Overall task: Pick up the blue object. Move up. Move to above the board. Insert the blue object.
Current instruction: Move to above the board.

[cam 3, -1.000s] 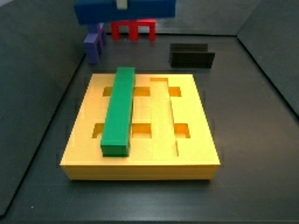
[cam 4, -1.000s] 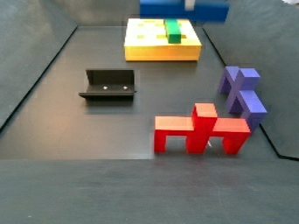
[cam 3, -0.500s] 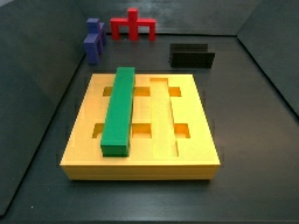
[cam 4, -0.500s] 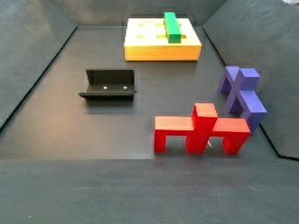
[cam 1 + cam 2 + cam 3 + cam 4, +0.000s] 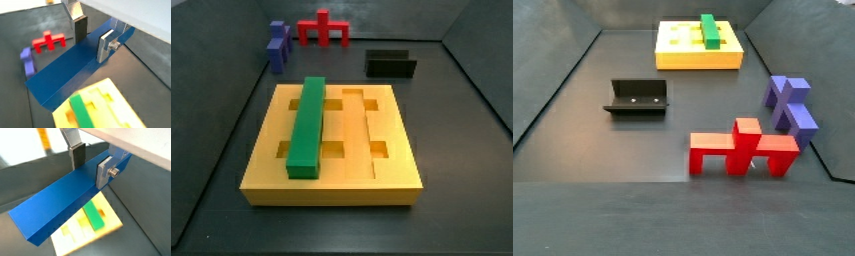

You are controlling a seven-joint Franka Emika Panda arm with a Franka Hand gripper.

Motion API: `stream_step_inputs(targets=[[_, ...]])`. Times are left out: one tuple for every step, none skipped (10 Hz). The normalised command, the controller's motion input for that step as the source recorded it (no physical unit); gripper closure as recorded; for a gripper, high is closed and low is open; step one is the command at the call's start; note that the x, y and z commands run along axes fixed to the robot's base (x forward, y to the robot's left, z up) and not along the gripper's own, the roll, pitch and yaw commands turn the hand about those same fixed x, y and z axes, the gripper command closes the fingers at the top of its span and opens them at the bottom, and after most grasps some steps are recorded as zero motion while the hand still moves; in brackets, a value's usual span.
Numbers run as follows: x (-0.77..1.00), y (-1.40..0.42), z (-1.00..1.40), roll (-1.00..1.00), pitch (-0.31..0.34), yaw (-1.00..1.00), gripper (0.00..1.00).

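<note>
In both wrist views my gripper (image 5: 93,39) (image 5: 91,165) is shut on the blue object (image 5: 73,70) (image 5: 60,203), a long dark blue bar held level near its middle, high above the floor. The board (image 5: 117,107) (image 5: 77,235) lies below the bar. In both side views the yellow board (image 5: 398,120) (image 5: 694,60) carries a long green bar (image 5: 307,125) (image 5: 711,30) in one groove. The gripper and the blue object are out of view in both side views.
A violet-blue stepped block (image 5: 277,47) (image 5: 790,102) and a red piece (image 5: 325,30) (image 5: 743,148) stand on the dark floor. The fixture (image 5: 392,63) (image 5: 637,97) stands apart from the board. Grey walls enclose the floor.
One second ago the blue object and gripper showed at the top edge of both side views. They have risen out of those views; nothing else moved.
</note>
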Motion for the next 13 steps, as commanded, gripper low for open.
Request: stream_step_inputs(targets=[[0.23, -0.49, 0.13, 0.0, 0.068, 1.0, 1.0], [0.14, -0.25, 0.07, 0.0, 0.064, 1.0, 1.0], [0.08, -0.17, 0.05, 0.0, 0.063, 1.0, 1.0], [0.06, -0.09, 0.04, 0.0, 0.07, 1.0, 1.0], [0.06, -0.06, 0.03, 0.0, 0.076, 1.0, 1.0], [0.06, -0.04, 0.02, 0.01, 0.086, 1.0, 1.0], [0.06, -0.04, 0.02, 0.01, 0.091, 1.0, 1.0], [0.06, -0.03, 0.02, 0.01, 0.107, 1.0, 1.0], [0.06, -0.03, 0.02, 0.01, 0.114, 1.0, 1.0], [0.06, -0.03, 0.02, 0.01, 0.134, 1.0, 1.0], [0.06, -0.03, 0.03, 0.02, 0.146, 1.0, 1.0], [0.06, -0.03, 0.03, 0.02, 0.191, 1.0, 1.0], [0.06, -0.03, 0.03, 0.03, 0.217, 1.0, 1.0]])
